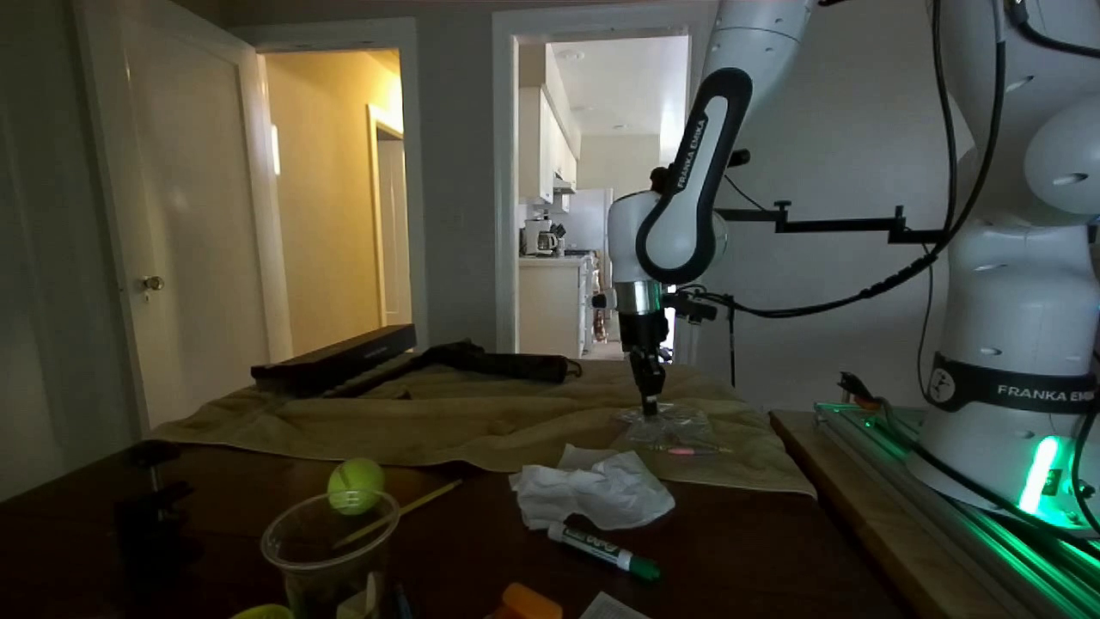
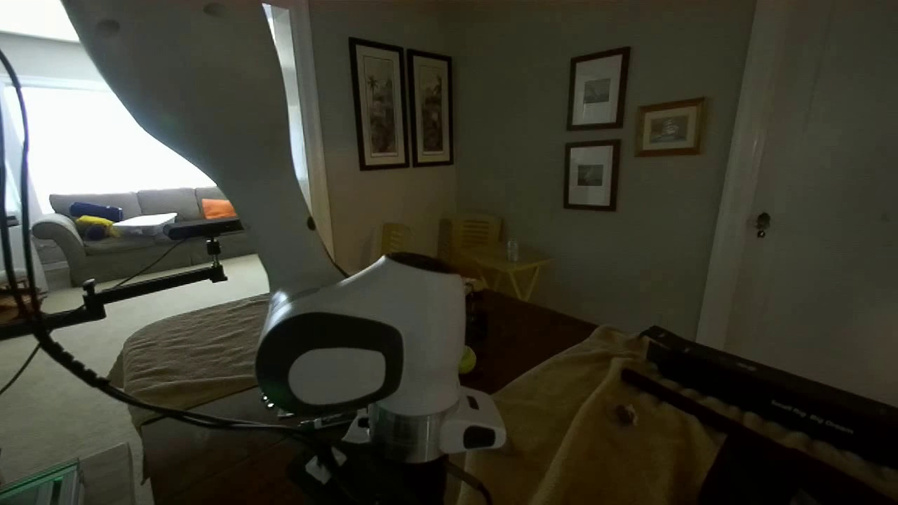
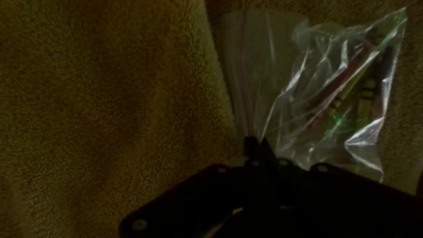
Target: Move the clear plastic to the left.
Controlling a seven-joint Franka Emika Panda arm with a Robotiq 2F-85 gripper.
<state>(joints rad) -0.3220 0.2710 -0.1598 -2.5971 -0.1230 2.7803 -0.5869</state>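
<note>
We see the gripper [image 3: 256,142] closed upon the clear plastic bag [image 3: 304,82], close to one edge; the bag lies on the brown towel [image 1: 412,421]. We judge that grasping is in hand, so next we should lift slightly and carry left over the towel

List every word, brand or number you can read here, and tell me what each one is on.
"FRANKA EMIKA": robot arm.
"FRANKA EMI", the rest not visible: black band on the robot's base.
"Small Rig Big Dream", punctuation unclear: long black box.
Green-ended marker: label lettering too blurred to read.
Pale slip: any print too faint.
Clear plastic bag: no lettering can be made out.
No numbers readable.
</note>
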